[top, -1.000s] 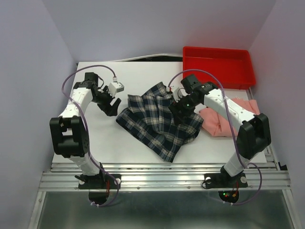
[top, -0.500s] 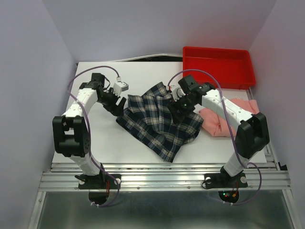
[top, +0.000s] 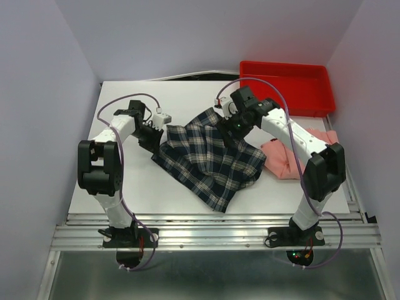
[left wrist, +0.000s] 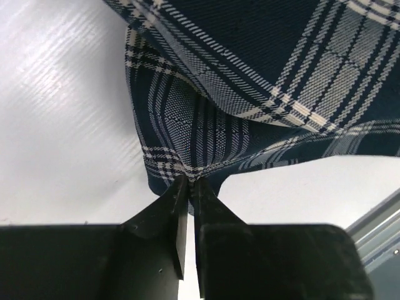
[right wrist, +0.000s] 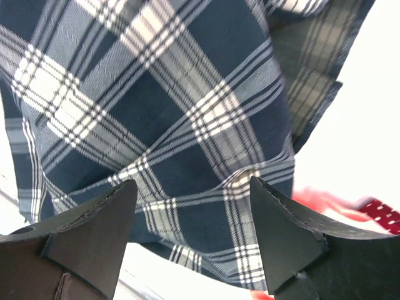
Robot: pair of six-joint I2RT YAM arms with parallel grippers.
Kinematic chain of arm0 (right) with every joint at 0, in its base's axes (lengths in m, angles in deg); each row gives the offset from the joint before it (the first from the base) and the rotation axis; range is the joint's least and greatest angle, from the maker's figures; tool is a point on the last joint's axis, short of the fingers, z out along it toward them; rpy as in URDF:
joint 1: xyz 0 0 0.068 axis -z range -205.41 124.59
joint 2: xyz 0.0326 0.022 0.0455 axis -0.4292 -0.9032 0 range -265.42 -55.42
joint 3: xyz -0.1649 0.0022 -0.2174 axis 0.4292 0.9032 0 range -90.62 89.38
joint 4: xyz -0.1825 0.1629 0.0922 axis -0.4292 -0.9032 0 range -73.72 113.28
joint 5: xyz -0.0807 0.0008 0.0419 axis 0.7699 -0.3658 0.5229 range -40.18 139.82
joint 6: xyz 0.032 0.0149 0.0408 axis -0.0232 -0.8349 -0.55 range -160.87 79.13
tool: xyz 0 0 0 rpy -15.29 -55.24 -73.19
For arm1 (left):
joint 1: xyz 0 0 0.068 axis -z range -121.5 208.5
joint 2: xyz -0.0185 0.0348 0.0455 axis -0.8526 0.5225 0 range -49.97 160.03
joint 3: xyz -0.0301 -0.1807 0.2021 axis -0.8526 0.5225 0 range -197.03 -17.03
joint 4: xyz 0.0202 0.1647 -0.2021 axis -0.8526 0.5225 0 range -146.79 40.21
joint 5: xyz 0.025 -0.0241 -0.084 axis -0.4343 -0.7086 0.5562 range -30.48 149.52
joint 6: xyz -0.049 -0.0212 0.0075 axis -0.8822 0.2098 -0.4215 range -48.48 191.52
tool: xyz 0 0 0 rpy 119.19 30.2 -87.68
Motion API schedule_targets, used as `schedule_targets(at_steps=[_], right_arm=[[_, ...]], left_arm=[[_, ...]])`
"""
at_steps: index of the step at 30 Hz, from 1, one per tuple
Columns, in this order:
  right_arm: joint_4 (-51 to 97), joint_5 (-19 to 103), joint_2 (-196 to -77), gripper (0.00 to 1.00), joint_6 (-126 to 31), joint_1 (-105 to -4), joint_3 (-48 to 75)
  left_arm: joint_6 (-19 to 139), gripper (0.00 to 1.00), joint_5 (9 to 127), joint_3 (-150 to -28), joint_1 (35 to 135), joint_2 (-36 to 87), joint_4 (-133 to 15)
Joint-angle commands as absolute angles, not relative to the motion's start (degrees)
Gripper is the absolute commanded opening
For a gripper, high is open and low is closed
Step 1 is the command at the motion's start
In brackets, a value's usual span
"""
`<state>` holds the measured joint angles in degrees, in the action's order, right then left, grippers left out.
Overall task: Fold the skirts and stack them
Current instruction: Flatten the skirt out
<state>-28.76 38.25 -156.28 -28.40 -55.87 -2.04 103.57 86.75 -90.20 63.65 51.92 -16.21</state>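
Standing at the table, I record the following.

The plaid skirt lies spread and rumpled on the near-left side of the red tray, well apart from it. The pink skirt lies bunched on the near side of the tray. Its left edge meets the plaid one, but I cannot tell whether it touches or tucks under. Neither of the 2 skirts is folded and nothing is stacked, so I judge the task to be at its opening stage.

Left gripper: its 2 fingers are pinched almost together on the plaid skirt's corner farthest left of the tray. Hem cloth is caught between the tips and fans away from them. In my judgement the corner is chosen because it gives command of a whole edge when that edge is carried over for a fold.

Right gripper: the jaws stand wide apart with nothing between them, hanging over the plaid cloth at the edge nearest the tray. Whether the tips touch the fabric I cannot tell. I judge it is placed to take a 2nd hold, since 1 grip alone would let the pleats sag and twist.

No gripper is near the pink skirt, and it appears set aside until the plaid one is folded.
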Motion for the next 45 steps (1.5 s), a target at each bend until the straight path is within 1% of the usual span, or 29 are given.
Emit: schedule_targets(at_steps=[1,4,5,7,8,10,11,12,14,16,17,18,19,20,23,25,28,30,32,33,34,35,37,39,40,41,42,43,45], right_arm=[[-25.9,39.1,-157.1,0.78,-28.5,-56.3,-8.3],[-23.9,38.7,-157.3,0.78,-30.4,-56.3,-12.0],[-21.4,38.6,-157.0,0.78,-31.7,-56.3,-13.2],[-18.9,38.0,-156.6,0.78,-33.4,-56.3,-14.0],[-17.4,36.6,-156.4,0.78,-34.4,-56.3,-14.5],[-17.9,30.5,-156.2,0.78,-37.6,-56.3,-16.3],[-18.1,27.8,-156.2,0.78,-39.2,-56.3,-16.8],[-17.9,25.6,-155.7,0.79,-43.3,-56.3,-17.0],[-14.8,21.2,-154.7,0.82,-47.4,-56.8,-15.4],[-11.5,20.4,-153.1,0.84,-49.6,-58.4,-13.4],[-8.7,21.8,-152.8,0.85,-50.4,-60.5,-11.4],[-8.2,23.6,-153.0,0.85,-50.4,-62.0,-11.1],[-8.5,25.8,-153.9,0.83,-50.4,-65.5,-11.1],[-8.5,30.9,-154.2,0.82,-49.8,-66.9,-10.6],[-5.6,36.8,-153.3,0.8,-49.0,-69.6,-7.6],[-5.3,37.1,-153.9,0.8,-47.8,-70.2,-6.6],[-5.5,36.8,-154.7,0.8,-45.4,-72.3,-6.2],[-5.6,38.4,-155.5,0.81,-44.9,-72.9,-6.2],[-5.5,42.1,-155.7,0.83,-44.3,-72.9,-6.6],[-5.7,45.0,-155.6,0.84,-43.7,-72.9,-6.9],[-6.4,46.3,-154.8,0.84,-43.6,-72.4,-7.5],[-7.5,48.0,-154.2,0.84,-43.6,-71.6,-7.5],[-10.8,49.6,-152.1,0.83,-43.3,-70.9,-6.1],[-11.4,51.7,-149.6,0.83,-41.8,-69.4,0.8],[-11.6,52.5,-148.2,0.83,-41.6,-68.8,3.6],[-11.9,53.8,-146.0,0.84,-39.5,-67.4,8.8],[-12.1,54.4,-144.8,0.84,-37.9,-66.6,11.2],[-12.4,53.9,-143.9,0.84,-36.7,-65.2,13.2],[-14.9,50.4,-142.9,0.84,-32.9,-63.1,16.8]], left_arm=[[105.3,0.0,97.6,-93.6,63.3,48.9,-8.9],[109.1,0.0,109.3,-98.9,63.1,47.8,1.1],[109.8,0.0,117.1,-101.5,63.1,47.5,5.0],[109.1,0.0,123.7,-103.1,63.1,47.0,6.8],[107.9,0.0,129.3,-103.6,63.1,46.7,7.3],[103.8,0.0,137.8,-103.6,62.9,46.2,6.3],[100.4,0.0,140.3,-103.0,62.9,45.8,4.4],[96.4,0.0,143.0,-101.1,62.9,45.5,-1.7],[93.6,0.0,147.5,-101.5,63.7,45.9,-4.2],[102.8,0.0,149.2,-104.6,65.2,48.5,4.3],[106.0,0.0,152.7,-105.1,66.1,51.5,7.3],[104.6,0.0,154.7,-104.7,66.3,52.6,7.4],[103.5,0.0,155.9,-104.7,66.4,54.4,7.3],[104.5,0.0,155.4,-106.2,66.4,55.1,7.4],[102.6,0.0,155.6,-108.3,66.1,58.0,7.4],[100.9,0.0,152.4,-112.0,65.9,59.9,7.3],[99.2,0.0,152.3,-112.9,64.6,58.9,5.7],[93.9,0.0,147.3,-111.4,64.5,54.0,1.3],[89.9,0.0,136.5,-109.1,63.8,46.1,-4.0],[75.0,0.0,131.3,-103.0,63.2,42.7,-15.6],[68.2,0.0,128.5,-98.6,59.2,35.5,-21.3],[55.0,0.0,127.0,-89.2,55.7,32.2,-32.6],[50.7,0.0,126.9,-83.6,49.1,27.4,-35.3],[49.0,0.0,127.3,-77.1,46.7,25.4,-40.0],[42.9,0.0,127.3,-74.5,45.5,24.0,-43.7],[37.6,0.0,127.6,-70.9,42.0,21.1,-49.4],[31.5,0.0,127.5,-63.7,40.1,19.7,-62.2],[20.0,0.0,127.0,-60.4,38.3,17.9,-67.8],[10.6,0.0,126.0,-51.8,34.6,17.9,-82.5]])
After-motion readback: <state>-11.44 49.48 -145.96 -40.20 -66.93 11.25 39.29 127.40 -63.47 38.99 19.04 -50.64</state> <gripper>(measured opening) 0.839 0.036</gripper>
